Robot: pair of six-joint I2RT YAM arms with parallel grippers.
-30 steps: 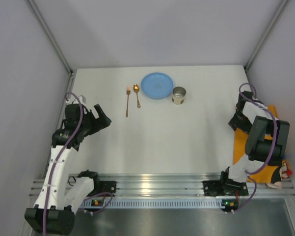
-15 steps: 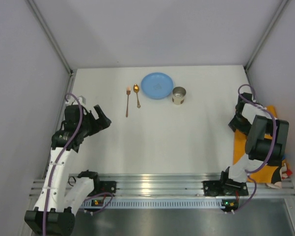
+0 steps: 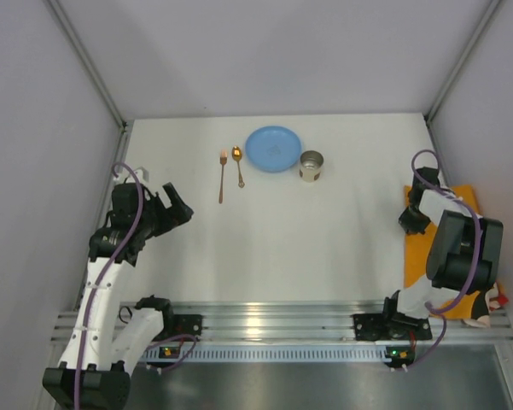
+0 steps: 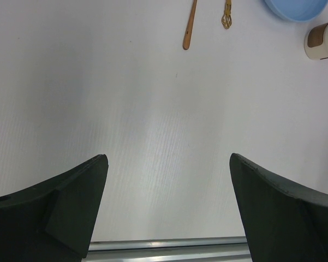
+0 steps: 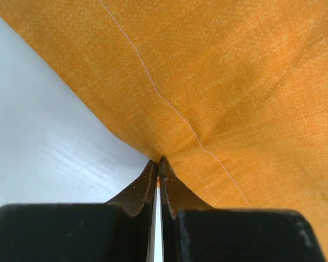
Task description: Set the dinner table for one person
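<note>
The orange placemat [image 5: 234, 82] is showing finely woven, matt cloth with a thin stitched seam, while the white counter [image 4: 153, 109] is looking smooth and matt.

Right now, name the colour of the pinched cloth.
Orange cloth, with a pale stitch line; clearest in the right wrist view.

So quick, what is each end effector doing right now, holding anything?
Left end effector: open, holding nothing.
Right end effector: closed, pinching the edge of the orange placemat.
</note>
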